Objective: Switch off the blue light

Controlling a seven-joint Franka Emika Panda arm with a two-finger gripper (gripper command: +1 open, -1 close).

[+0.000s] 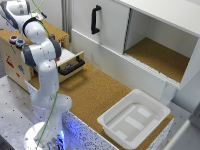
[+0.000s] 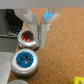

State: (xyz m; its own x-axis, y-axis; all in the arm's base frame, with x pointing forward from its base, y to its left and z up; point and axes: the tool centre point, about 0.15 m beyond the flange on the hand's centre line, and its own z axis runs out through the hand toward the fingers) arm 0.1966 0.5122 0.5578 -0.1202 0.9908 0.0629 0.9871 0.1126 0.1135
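— Cork covers the whole worktop [image 1: 95,92], and a white cabinet [image 1: 150,40] stands along the back with one compartment open and a black handle [image 1: 95,20] on the shut door. See the white tray [image 1: 134,119] near the front edge?

— I do. Where is the blue light?

— On top of the wooden box [image 1: 12,62] at the exterior view's left, right by the arm [image 1: 42,65]. From the wrist view the blue light [image 2: 24,61] sits on the cork with its pale grey rim, just beside the red-capped button [image 2: 28,37].

— And the gripper?

— The gripper [image 2: 37,34] hangs over that box top with its two fingers [image 2: 46,31] closed and nothing between them. The red button lies close against the fingers; the blue one is a little further off, on the red button's far side from the fingertips, not touched.

— Anything else?

— A drawer [image 1: 70,64] with a black handle stands pulled out below the arm.
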